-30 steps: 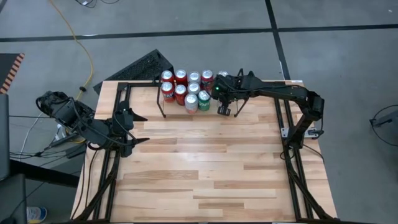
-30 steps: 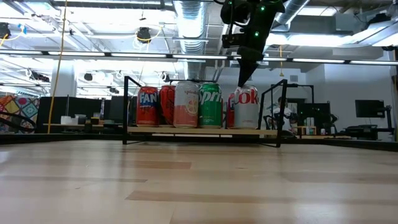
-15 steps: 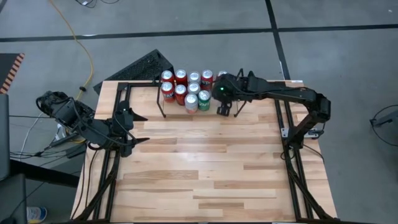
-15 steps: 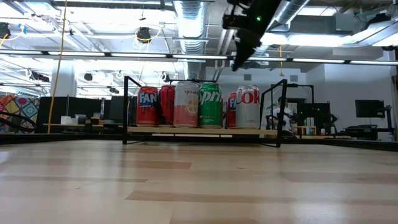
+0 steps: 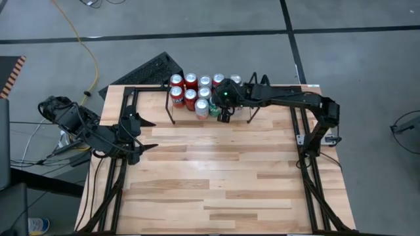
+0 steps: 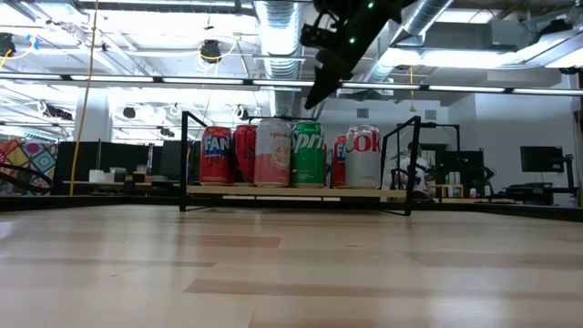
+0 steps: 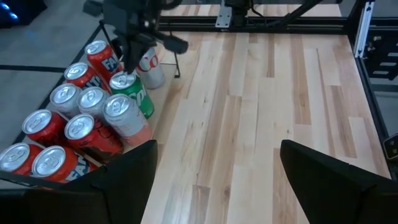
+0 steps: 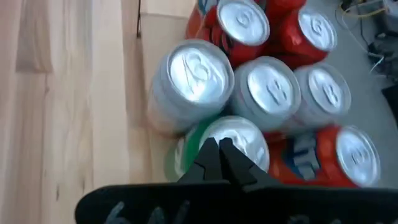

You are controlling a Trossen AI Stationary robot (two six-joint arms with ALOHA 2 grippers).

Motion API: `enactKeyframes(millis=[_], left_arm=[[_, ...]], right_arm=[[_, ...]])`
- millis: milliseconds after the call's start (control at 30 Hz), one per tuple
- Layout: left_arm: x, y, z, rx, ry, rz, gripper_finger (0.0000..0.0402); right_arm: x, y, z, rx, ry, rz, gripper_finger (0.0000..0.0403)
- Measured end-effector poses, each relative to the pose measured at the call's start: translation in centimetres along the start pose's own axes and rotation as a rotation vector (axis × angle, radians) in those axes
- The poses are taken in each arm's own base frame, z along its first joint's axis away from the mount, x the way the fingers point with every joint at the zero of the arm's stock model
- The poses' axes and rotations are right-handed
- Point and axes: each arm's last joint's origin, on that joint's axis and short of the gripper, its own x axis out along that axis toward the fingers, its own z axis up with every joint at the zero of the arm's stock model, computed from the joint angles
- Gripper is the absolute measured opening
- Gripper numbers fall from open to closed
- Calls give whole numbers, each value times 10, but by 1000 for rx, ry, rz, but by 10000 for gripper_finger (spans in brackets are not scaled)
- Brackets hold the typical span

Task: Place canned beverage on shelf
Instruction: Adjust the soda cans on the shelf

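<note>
Wood table: right gripper [image 8: 219, 144], jaws closed empty, above green can [image 8: 239, 138]; rigid, slick, grip sidewalls.

Light: bright, even overhead (ceiling strips glare in low view) | shadows: soft | blur: right wrist view's near edge

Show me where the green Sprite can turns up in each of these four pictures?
High view: green can at the shelf's front edge, mostly under the right gripper.
Low view: fourth from left.
Left wrist view: beside the pale pink can.
Right wrist view: just beyond the shut fingertips.
Shared landmark: pale pink can.
</note>
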Motion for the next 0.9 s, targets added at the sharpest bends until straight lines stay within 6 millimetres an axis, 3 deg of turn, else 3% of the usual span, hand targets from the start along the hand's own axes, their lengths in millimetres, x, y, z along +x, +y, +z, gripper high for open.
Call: enactKeyframes(millis=[133, 633, 900], left_arm=[[0, 0, 0, -3, 0, 0, 325], [0, 0, 0, -8, 1, 0, 325], [0, 0, 0, -6, 0, -1, 325]], right_arm=[[7, 0, -4, 0, 31, 7, 0], [3, -5, -17, 30, 160, 0, 0], [-3, 1, -5, 10, 71, -27, 0]])
